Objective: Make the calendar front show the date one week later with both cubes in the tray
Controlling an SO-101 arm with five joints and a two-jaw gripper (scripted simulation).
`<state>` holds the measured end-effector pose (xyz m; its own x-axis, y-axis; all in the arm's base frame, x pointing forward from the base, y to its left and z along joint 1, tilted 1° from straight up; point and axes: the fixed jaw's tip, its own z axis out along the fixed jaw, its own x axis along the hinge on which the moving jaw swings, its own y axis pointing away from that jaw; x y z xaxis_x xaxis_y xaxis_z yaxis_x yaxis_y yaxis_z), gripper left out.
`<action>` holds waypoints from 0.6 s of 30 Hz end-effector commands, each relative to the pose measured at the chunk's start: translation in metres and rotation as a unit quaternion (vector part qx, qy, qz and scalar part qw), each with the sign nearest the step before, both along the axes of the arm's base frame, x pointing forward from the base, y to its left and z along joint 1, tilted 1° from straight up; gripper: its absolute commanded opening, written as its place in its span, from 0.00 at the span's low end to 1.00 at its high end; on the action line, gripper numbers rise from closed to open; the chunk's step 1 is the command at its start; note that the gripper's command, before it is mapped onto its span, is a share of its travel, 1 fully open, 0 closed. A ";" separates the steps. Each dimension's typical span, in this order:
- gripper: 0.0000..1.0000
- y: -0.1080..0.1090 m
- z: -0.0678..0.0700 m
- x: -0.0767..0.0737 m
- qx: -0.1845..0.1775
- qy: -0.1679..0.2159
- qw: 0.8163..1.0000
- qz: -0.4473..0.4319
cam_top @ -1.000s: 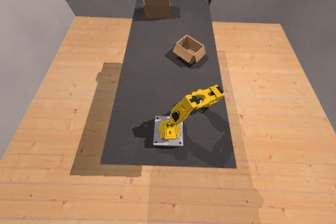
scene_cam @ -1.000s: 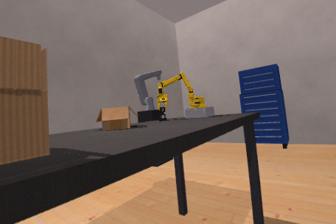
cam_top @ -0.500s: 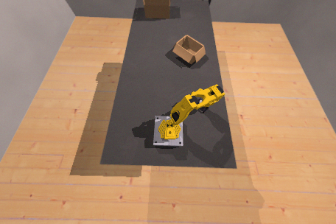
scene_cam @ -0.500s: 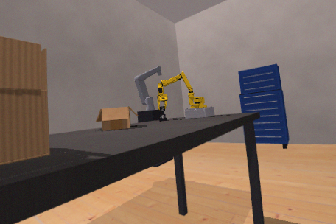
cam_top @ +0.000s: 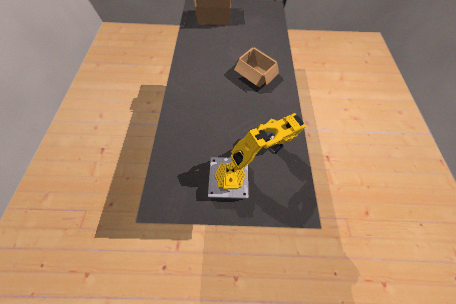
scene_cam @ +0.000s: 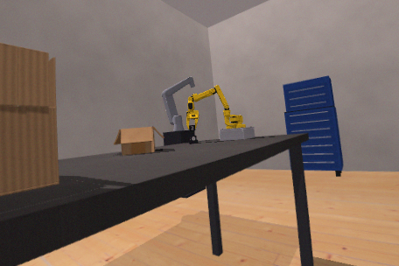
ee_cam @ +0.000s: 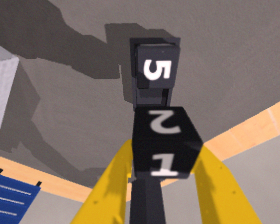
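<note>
The yellow robot arm [cam_top: 246, 148] [scene_cam: 220, 97] reaches out from its grey base [cam_top: 213, 194] [scene_cam: 237, 134], and its pincer [scene_cam: 192, 125] [ee_cam: 166, 151] is narrowed onto a black number cube [scene_cam: 192, 128] [ee_cam: 164, 140], the yellow fingers on either side of it. In the wrist view the held cube shows a white 2 on one face and a white 1 on the adjoining face. The calendar tray [ee_cam: 133, 75] stands on the black tabletop [cam_top: 210, 92] [scene_cam: 175, 161], with the second cube [scene_cam: 193, 138] [ee_cam: 157, 67] in one end, its 5 turned sideways in the wrist view; the held cube is out of the tray. An open cardboard box [cam_top: 256, 68] [scene_cam: 137, 142] sits farther along the tabletop, and a taller carton [cam_top: 213, 8] [scene_cam: 27, 120] stands near its far end, while a blue drawer cabinet [scene_cam: 312, 129] [ee_cam: 11, 196] is beyond the table
</note>
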<state>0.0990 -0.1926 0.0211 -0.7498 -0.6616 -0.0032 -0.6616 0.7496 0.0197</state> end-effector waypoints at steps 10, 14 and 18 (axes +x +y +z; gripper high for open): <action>0.00 0.007 0.007 0.018 -0.013 -0.009 0.999 0.036; 0.00 0.020 0.007 0.035 -0.013 -0.010 0.996 0.087; 0.00 0.030 0.007 0.045 -0.013 -0.010 0.993 0.119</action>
<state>0.1341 -0.1707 0.0251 -0.6105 -0.7921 0.0010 -0.7921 0.6105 0.0023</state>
